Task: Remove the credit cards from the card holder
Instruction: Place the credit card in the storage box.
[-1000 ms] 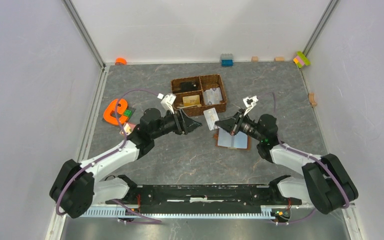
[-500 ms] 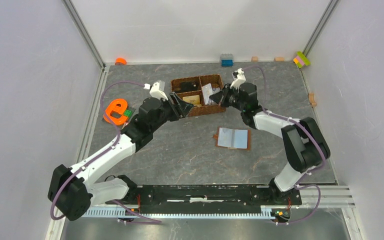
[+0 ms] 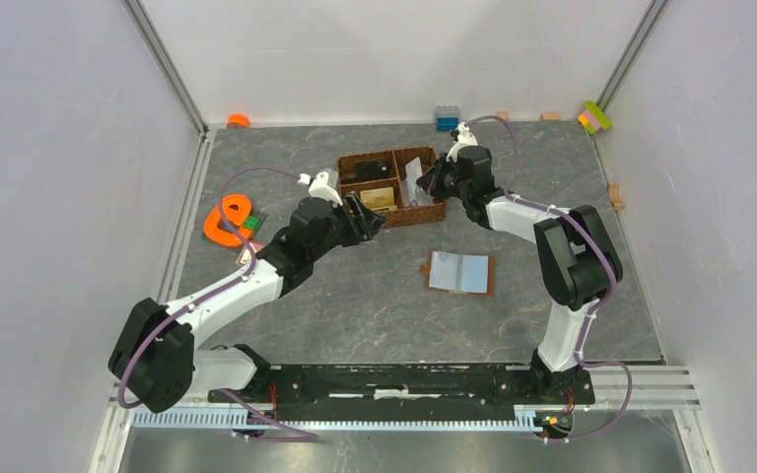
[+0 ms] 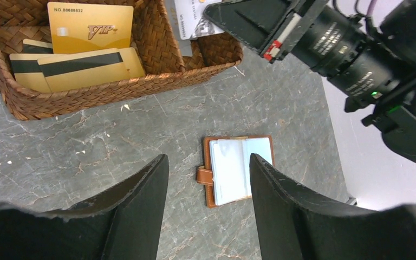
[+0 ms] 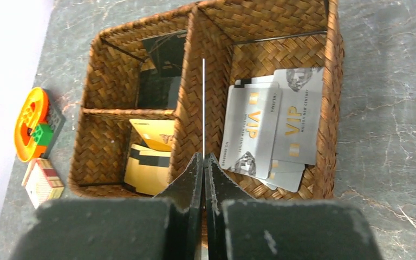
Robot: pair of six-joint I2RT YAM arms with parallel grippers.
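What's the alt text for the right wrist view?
The right gripper, jaws shut on a pale card seen edge-on, hangs over a brown woven basket. Its right compartment holds grey VIP cards, a left one gold cards.

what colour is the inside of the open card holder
Pale grey-blue, framed by the brown edge of the card holder; clearest in the left wrist view.

**Gold and silver in a brown woven basket (image 4: 114,89)**
Black-striped gold cards (image 4: 90,27) left, silver-grey cards (image 5: 273,127) right; brown card holder (image 3: 459,273) lined pale blue-grey on the dark grey veined table (image 3: 355,296).
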